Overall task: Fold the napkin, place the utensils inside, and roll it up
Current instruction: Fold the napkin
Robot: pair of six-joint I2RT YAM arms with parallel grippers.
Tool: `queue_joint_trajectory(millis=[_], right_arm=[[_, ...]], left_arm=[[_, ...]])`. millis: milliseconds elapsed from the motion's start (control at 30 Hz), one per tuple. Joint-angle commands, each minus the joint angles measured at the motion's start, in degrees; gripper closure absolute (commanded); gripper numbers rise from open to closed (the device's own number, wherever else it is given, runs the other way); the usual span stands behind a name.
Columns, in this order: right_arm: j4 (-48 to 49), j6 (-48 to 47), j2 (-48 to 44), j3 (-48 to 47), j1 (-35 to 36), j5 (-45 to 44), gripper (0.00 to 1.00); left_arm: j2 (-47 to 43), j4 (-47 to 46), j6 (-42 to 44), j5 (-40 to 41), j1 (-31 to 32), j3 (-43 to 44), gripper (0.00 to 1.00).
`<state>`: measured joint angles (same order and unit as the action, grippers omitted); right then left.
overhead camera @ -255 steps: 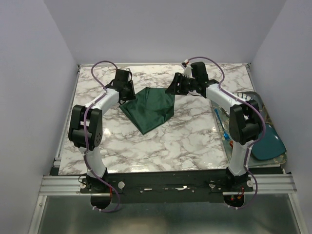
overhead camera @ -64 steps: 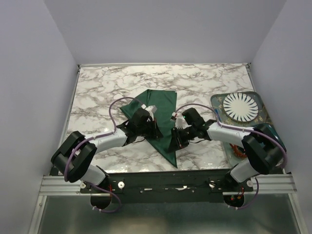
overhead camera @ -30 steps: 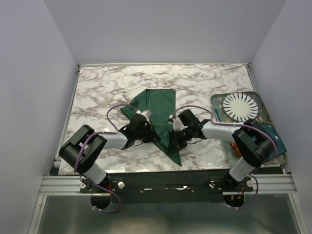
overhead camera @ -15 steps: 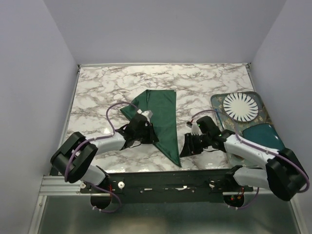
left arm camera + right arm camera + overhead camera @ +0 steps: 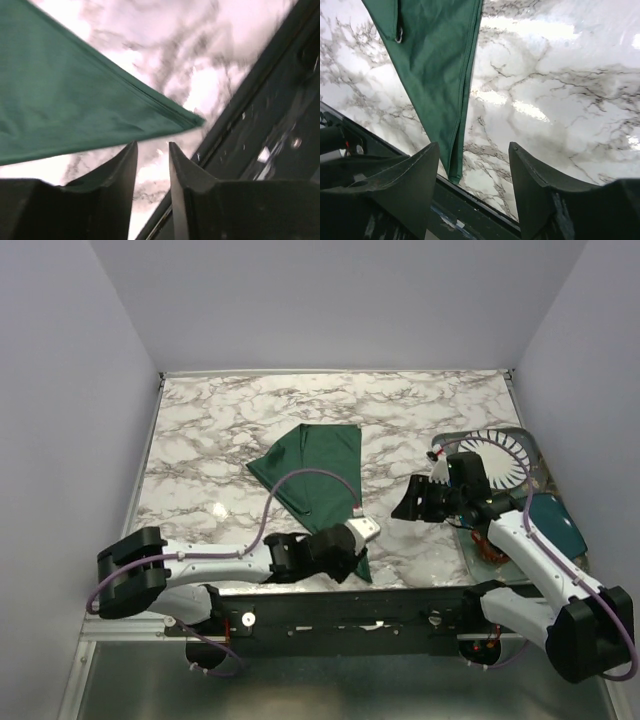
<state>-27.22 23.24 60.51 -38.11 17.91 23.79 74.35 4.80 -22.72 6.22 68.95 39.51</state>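
Napkin [image 5: 318, 475] lies released on the marble bench [image 5: 220, 440] as a dark green folded triangle. Its broad end is toward the middle and its long point reaches the near edge. A second ago both end effectors were over the cloth; now neither touches it.

The left end effector [image 5: 352, 562] has swung low along the near edge and sits just beside the cloth's tip, with its jaws a narrow gap apart and nothing between them. The right end effector [image 5: 412, 502] has lifted off and drawn back toward the tray [image 5: 540, 472] on the right, its jaws spread wide and empty.

The fold does not appear done, so grasping the cloth's near tip with the left end effector is probably next. I cannot pick the fork out in any view.
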Motion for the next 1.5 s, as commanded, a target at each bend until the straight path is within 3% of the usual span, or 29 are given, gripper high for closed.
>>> queue_joint_trajectory(millis=[0,267,533,1067,1367,1467], right_arm=[[-3.54,-3.73,-3.03,-1.97,-4.28,0.11,0.33],[-3.98,-3.91,-5.14,-1.8,-7.36,3.98,0.33],[-4.15,-4.35,-5.14,-1.97,-7.98,4.86,0.33],[-4.15,-4.61,-5.84,-1.97,-8.68,5.83,0.33],[-4.15,-4.7,-6.19,-1.79,-8.77,6.44,0.33],[-3.98,-4.96,-5.93,-1.62,-8.77,6.44,0.33]], left_arm=[[7.2,5.48,10.66,14.95,10.83,3.46,0.52],[17.49,2.86,15.25,21.19,18.41,6.99,0.51],[19.34,-0.84,17.45,25.68,19.12,7.86,0.5],[25.05,-4.01,19.56,20.41,18.94,9.1,0.47],[26.72,-7.61,18.06,22.7,18.42,8.48,0.62],[25.51,-9.45,17.45,23.84,18.33,7.61,0.9]])
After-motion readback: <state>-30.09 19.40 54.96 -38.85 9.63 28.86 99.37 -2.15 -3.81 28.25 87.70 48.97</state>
